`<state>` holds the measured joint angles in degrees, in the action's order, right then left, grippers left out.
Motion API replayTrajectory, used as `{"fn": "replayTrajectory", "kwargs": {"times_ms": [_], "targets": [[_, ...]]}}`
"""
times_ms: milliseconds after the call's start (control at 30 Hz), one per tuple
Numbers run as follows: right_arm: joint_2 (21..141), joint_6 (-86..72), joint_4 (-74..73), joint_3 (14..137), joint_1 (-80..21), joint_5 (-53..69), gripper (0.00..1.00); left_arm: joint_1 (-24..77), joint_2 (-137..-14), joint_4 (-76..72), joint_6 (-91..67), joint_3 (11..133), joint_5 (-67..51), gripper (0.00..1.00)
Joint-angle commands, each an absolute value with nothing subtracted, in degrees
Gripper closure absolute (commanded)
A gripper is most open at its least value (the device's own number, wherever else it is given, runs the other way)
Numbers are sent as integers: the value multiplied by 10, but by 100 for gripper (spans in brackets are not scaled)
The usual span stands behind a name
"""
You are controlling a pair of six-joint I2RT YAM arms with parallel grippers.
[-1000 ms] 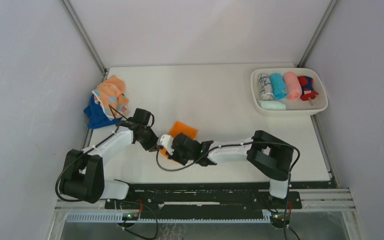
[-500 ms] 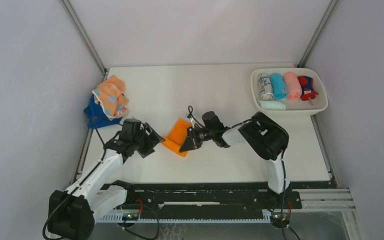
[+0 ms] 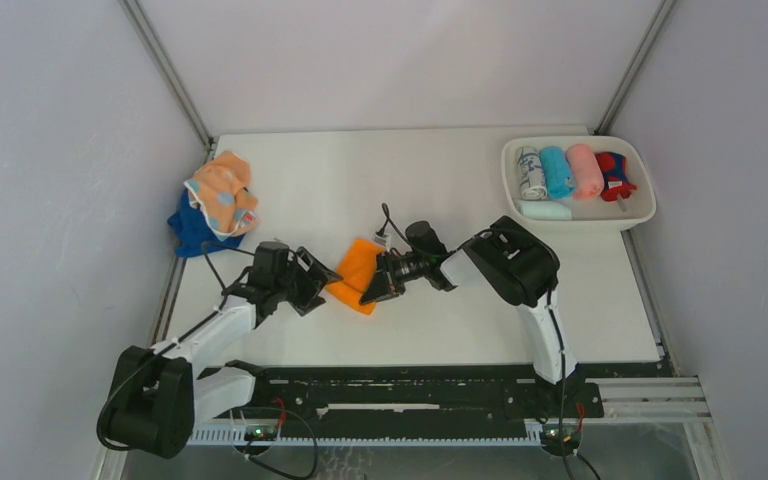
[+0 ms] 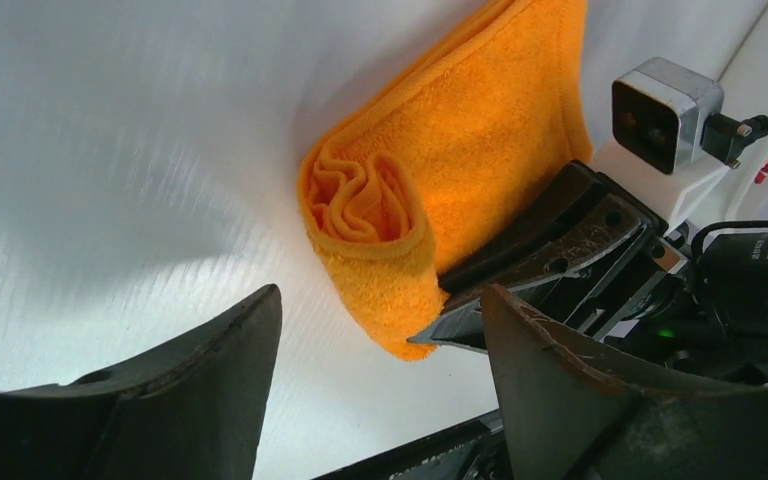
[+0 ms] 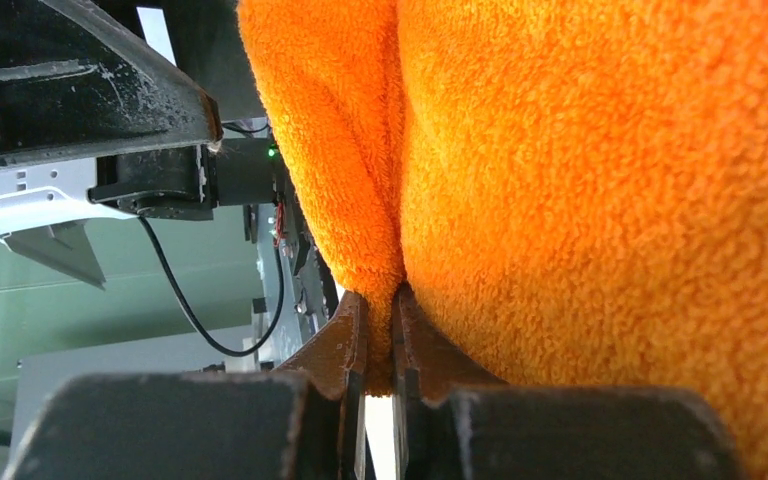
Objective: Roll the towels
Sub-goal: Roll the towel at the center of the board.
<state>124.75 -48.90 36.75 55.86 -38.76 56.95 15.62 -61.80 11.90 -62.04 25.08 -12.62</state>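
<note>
A bright orange towel point(image 3: 353, 270) lies mid-table, its near end partly rolled; the rolled end shows in the left wrist view point(image 4: 375, 215). My right gripper point(image 3: 376, 284) is shut on a fold of this towel point(image 5: 560, 180), its jaws pinching the cloth edge point(image 5: 378, 340). My left gripper point(image 3: 317, 281) is open just left of the roll, jaws wide with the roll end ahead of them point(image 4: 380, 300). A peach spotted towel point(image 3: 222, 192) lies crumpled on a dark blue towel point(image 3: 190, 233) at the table's left edge.
A white rectangular tray point(image 3: 578, 227) at the back right holds rolled towels: turquoise point(image 3: 557, 172), pink point(image 3: 586, 170), pale mint point(image 3: 545, 210), a white patterned one and a red-blue one. Grey walls close in both sides.
The right arm swung round and now grips the orange towel from the right; the towel went from lying flat to partly rolled. The left gripper opened beside the roll.
</note>
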Motion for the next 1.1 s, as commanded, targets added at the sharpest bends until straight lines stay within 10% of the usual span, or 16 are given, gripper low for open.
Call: {"fn": "replayTrajectory", "kwargs": {"times_ms": [0, 467, 700, 1067], "targets": [[1269, -481, 316, 576, -384, 560, 100, 153, -645, 58, -640, 243, -134, 25], [1283, -484, 281, 589, -381, 554, 100, 154, -699, 19, -661, 218, -80, 41], [1239, -420, 210, 599, -386, 524, 100, 153, -739, 26, -649, 228, -72, 67], [1050, -170, -23, 620, -436, 324, 68, 154, -749, 162, -605, 286, -56, 79]]}}
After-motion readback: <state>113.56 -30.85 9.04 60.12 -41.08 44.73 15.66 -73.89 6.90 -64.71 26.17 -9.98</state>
